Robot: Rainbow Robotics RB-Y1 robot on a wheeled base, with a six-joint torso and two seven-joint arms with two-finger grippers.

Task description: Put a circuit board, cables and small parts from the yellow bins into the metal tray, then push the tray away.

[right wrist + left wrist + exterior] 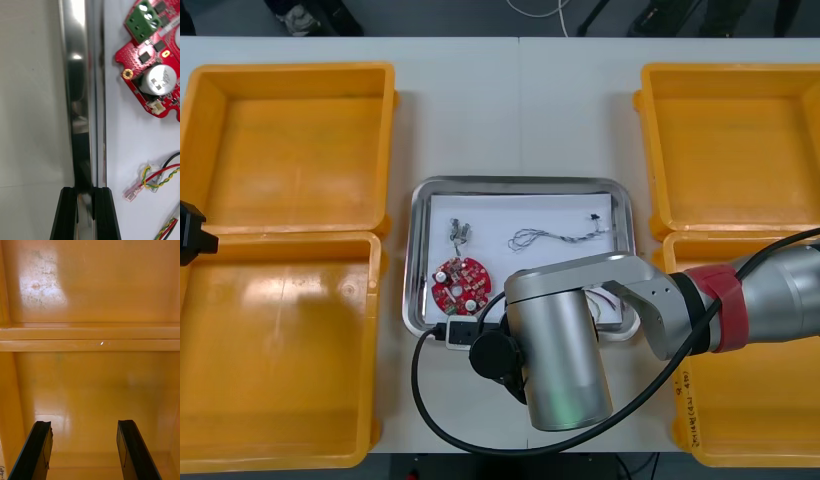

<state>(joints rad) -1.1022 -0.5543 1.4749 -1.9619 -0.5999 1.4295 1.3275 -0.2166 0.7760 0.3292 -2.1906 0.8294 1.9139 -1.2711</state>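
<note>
The metal tray (pixel 420 260), white inside, lies at the table's middle between the yellow bins. In it are a round red circuit board (pixel 461 282), small metal parts (pixel 459 233), a thin dark cable (pixel 565 232) and a red and yellow cable (pixel 161 178). My right arm (pixel 560 350) reaches across the tray's near edge and hides its own gripper in the front view. In the right wrist view my right gripper (pixel 85 191) is shut on the tray's shiny rim (pixel 80 93), with the circuit board (pixel 153 63) just inside. My left gripper (pixel 84 425) hangs open over a bare bin floor.
Two yellow bins (pixel 290 150) (pixel 280 350) stand at the left and two (pixel 730 140) (pixel 750 420) at the right, all looking bare inside. The left arm (pixel 192 235) shows at the left edge. Bare table (pixel 520 110) lies beyond the tray's far rim.
</note>
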